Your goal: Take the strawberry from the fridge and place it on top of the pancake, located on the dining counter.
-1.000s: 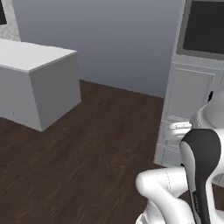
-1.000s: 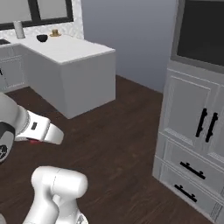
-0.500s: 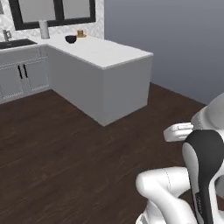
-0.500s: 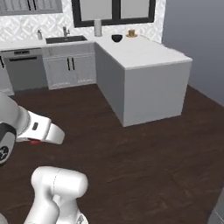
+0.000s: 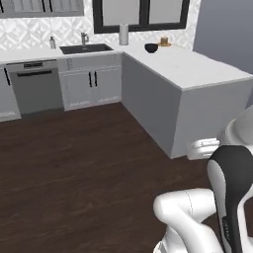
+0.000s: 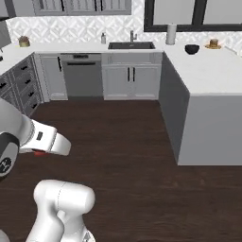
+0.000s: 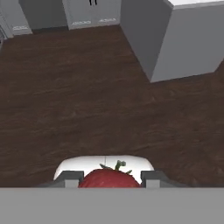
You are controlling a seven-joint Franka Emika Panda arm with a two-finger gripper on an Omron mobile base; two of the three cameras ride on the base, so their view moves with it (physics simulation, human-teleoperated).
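Carrying leg of the job, I'd judge. The strawberry (image 7: 109, 179) sits red between the two finger tips (image 7: 70, 179) of the gripper (image 7: 109, 180), green leaf bits poking up; the fingers are closed onto it from both sides. From the right base view a speck of red shows under the hand (image 6: 41, 153), low and tucked near the robot's body.

The counter (image 5: 197, 69) stands ahead and to the right, across the dark wood floor (image 5: 74, 168), well apart from the hand. At its far end, near the window wall, the pancake (image 6: 213, 44) sits on its plate, with a dark bowl (image 6: 191, 48) just beside it. Too small to tell what is in the bowl, if anything. Plate holds only the stack, as far as I can see.

To do this well:
- keep the grip steady and the hand level while the base drives; the berry is small and round, likely to slip if squeezed unevenly.
- come in along the counter's near side so the arm can reach the far corner.
- lift clear of the counter edge before reaching over.
- lower onto the stack's middle, then release; a drop could roll it off.
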